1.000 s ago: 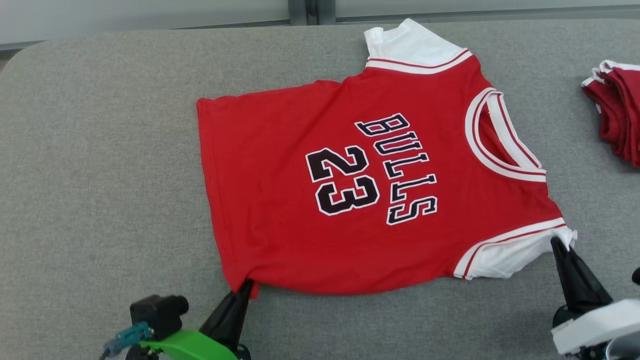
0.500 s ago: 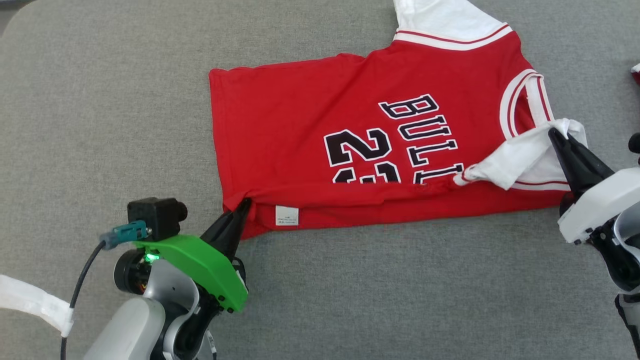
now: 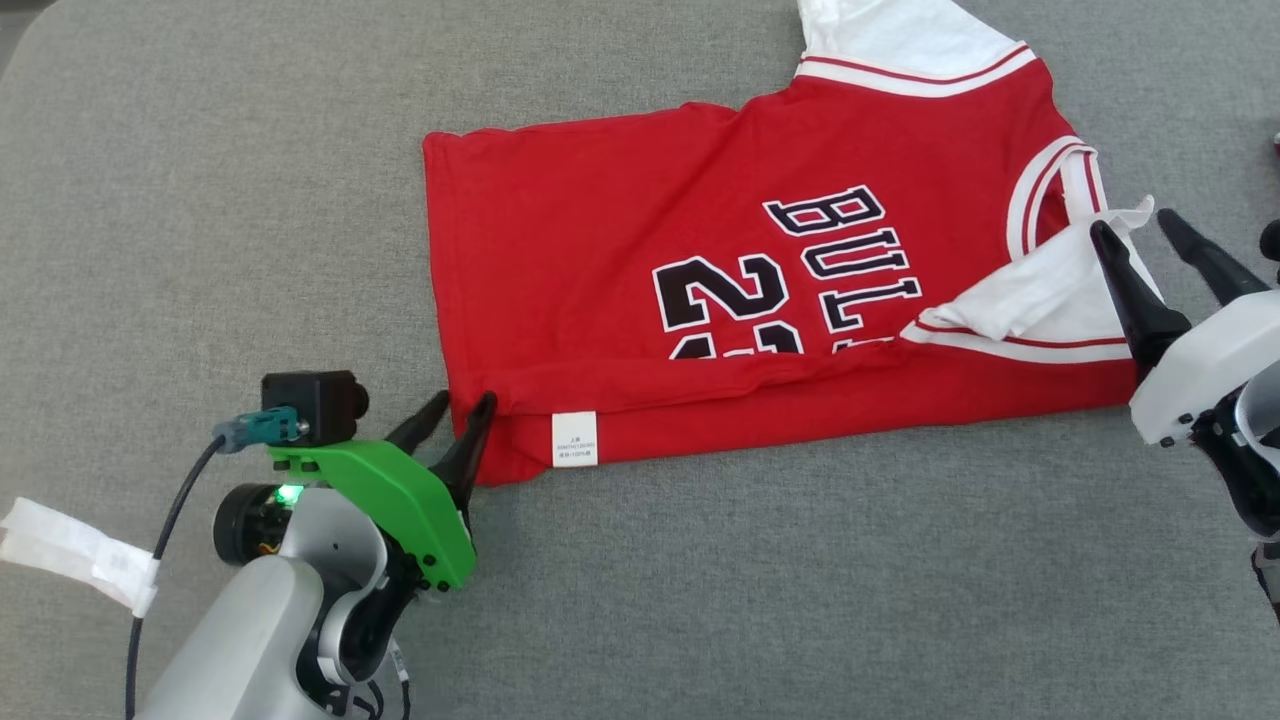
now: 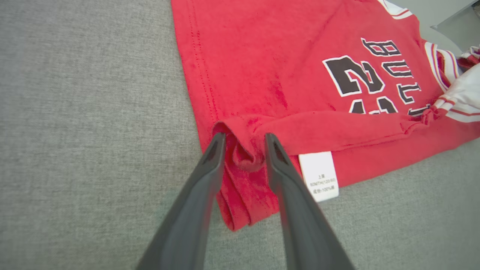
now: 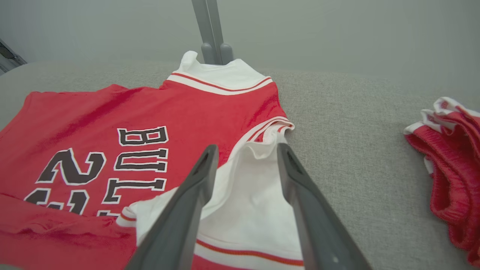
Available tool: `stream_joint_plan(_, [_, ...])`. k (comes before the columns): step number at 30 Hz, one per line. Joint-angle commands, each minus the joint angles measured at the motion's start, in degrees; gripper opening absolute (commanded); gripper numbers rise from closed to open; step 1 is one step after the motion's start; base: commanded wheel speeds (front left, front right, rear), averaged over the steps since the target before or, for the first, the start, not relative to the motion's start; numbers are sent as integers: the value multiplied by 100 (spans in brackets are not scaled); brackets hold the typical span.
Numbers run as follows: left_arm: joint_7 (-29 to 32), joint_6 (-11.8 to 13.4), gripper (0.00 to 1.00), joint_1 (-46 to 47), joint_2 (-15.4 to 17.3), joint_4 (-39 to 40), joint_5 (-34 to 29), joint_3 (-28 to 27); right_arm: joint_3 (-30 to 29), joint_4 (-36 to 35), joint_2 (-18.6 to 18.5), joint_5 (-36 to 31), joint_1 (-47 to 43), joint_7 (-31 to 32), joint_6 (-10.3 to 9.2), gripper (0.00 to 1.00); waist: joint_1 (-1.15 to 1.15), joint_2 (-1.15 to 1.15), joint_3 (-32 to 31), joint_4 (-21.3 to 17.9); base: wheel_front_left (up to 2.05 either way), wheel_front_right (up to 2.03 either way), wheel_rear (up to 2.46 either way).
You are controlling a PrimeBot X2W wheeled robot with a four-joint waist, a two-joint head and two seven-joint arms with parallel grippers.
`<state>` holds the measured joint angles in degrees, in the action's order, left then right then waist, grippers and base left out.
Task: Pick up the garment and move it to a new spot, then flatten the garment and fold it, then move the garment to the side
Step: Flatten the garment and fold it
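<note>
The garment (image 3: 620, 230) is a red jersey with white sleeves and black "BULLS 23" print, lying on the grey padded table (image 3: 200, 200). Its near edge is folded over onto the print, with a white label (image 3: 574, 438) showing. My left gripper (image 3: 463, 402) stands open at the folded near-left corner. In the left wrist view, a bunched bit of the garment (image 4: 262, 67) sits loose between the parted fingers of the left gripper (image 4: 244, 138). My right gripper (image 3: 1133, 225) is open over the folded white sleeve (image 5: 258, 210), fingers of the right gripper (image 5: 247, 148) straddling it.
A second pile of red and white cloth (image 5: 450, 157) lies on the table to the right of the jersey. A grey post (image 5: 210, 26) and a pale wall stand behind the table's far edge. Bare grey surface stretches left of and in front of the jersey.
The near edge and sleeve were carried over onto the jersey by both shut grippers. Both grippers have now opened and let go. The head camera has also tilted down.
</note>
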<state>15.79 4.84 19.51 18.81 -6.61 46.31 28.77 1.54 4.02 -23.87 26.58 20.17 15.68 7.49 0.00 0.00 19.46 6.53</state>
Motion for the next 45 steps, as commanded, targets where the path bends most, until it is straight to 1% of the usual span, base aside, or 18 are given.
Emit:
stream_joint_plan(1, [-95,67,100,53,66,-55,-52,-72,-15,-33,-98,-122,-43,-129,-2,100,0,0,-40,-13,0,0,0])
stream_joint_plan(5, [-403,241,100,-161,68,-67,-62,-270,-160,-236,-246,-290,-413,-349,-2,100,0,0,-131,-33,0,0,0])
stream_joint_plan(7, [-558,320,100,-363,38,33,13,-362,-180,-378,-307,-315,-673,-233,-2,100,0,0,-132,-87,0,0,0])
stream_joint_plan(10, [-644,323,100,-707,22,247,114,-359,-221,-525,-390,-358,-1019,-13,-2,100,0,0,-69,-153,0,0,0])
stream_joint_plan(15, [-573,216,100,-1129,63,512,235,-221,-431,-557,-467,-587,-1235,183,-3,100,0,0,136,-132,0,0,0])
stream_joint_plan(17, [-573,181,100,-1104,85,488,216,-222,-466,-511,-439,-630,-1200,276,-3,100,0,0,192,-99,0,0,0])
stream_joint_plan(20, [-603,159,100,-945,-2,454,278,-242,-439,-383,-499,-703,-1154,513,-3,100,0,0,246,-37,0,0,0])
stream_joint_plan(29, [-431,-25,100,-691,-81,198,399,-150,-279,-280,-479,-394,-1103,1039,-3,100,0,0,338,-2,0,0,0])
stream_joint_plan(30, [-409,-61,85,-659,-105,159,449,-148,-266,-255,-487,-385,-1074,1076,-3,100,0,0,359,-8,0,0,0])
stream_joint_plan(31, [-378,-103,56,-627,-118,126,489,-140,-243,-232,-496,-381,-1048,1112,-3,100,0,0,380,-16,0,0,0])
stream_joint_plan(32, [-357,-160,23,-590,-120,90,519,-120,-210,-188,-492,-354,-1010,1158,-3,100,0,0,397,-24,0,0,0])
stream_joint_plan(33, [-347,-189,0,-569,-130,60,553,-122,-176,-141,-477,-323,-970,1183,-3,100,0,0,411,-35,0,0,0])
stream_joint_plan(34, [-327,-230,0,-541,-142,16,584,-118,-133,-72,-473,-296,-902,1215,-3,100,0,0,426,-44,0,0,0])
stream_joint_plan(35, [-306,-265,0,-517,-141,-12,582,-99,-113,-22,-474,-283,-841,1216,-3,85,0,0,434,-46,0,0,0])
stream_joint_plan(36, [-309,-294,0,-488,-142,-51,580,-90,-85,34,-454,-219,-760,1193,-3,26,0,0,438,-45,0,0,0])
stream_joint_plan(37, [-293,-329,0,-471,-144,-77,605,-88,-39,90,-437,-139,-719,1223,-3,0,0,0,434,-43,0,0,0])
stream_joint_plan(41, [-174,-490,0,-416,-47,-145,718,-87,20,223,-586,175,-606,1353,-7,0,0,0,334,-12,0,0,0])
stream_joint_plan(45, [-17,-641,0,-422,191,46,847,-155,-82,6,-916,550,-563,1468,-7,0,0,0,164,1,0,0,0])
